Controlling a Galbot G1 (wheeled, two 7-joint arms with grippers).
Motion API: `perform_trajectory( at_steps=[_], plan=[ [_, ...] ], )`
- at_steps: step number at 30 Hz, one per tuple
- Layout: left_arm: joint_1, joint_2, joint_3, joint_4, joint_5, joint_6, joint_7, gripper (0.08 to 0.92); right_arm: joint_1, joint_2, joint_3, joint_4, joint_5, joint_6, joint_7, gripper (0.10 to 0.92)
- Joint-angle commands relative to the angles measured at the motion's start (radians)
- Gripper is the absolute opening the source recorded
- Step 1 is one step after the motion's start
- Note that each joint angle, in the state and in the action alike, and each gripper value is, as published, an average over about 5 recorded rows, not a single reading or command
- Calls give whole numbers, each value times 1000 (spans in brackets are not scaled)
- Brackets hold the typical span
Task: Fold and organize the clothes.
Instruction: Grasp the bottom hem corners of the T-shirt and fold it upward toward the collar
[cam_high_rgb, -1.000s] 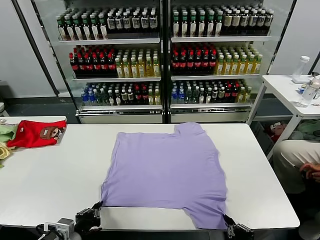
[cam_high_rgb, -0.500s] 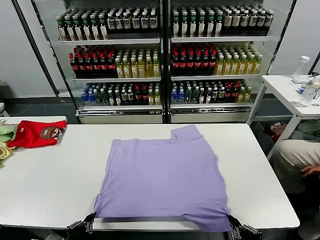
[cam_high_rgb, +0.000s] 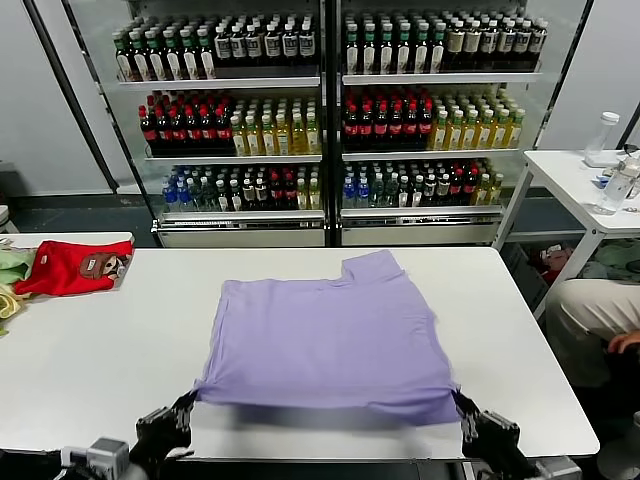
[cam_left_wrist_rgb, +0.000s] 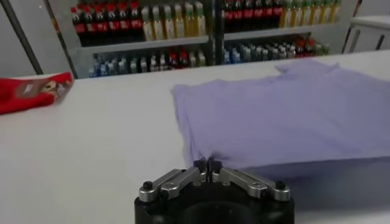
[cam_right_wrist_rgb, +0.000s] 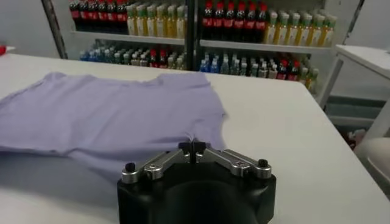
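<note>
Lavender T-shirt (cam_high_rgb: 325, 345) lies on the table (cam_high_rgb: 90, 370), its near hem lifted by my left gripper (cam_high_rgb: 185, 408) and right gripper (cam_high_rgb: 466, 412), both clamped on corners; uneven pulling could skew the fold.

Black gripper (cam_left_wrist_rgb: 207, 164) housing, silver screw-capped linkages

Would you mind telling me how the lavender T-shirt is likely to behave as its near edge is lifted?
The lavender T-shirt probably drapes limply: its edge sags between the left tool and right tool. It seems light, held by pinched corners. It may slide on the smooth table.
</note>
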Motion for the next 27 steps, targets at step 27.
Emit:
perform_trajectory(
  at_steps=[27],
  plan=[
    [-454, -40, 125, 372, 9, 23, 117, 92, 463, 67, -243, -322, -15, -52, 5, 115]
  ],
)
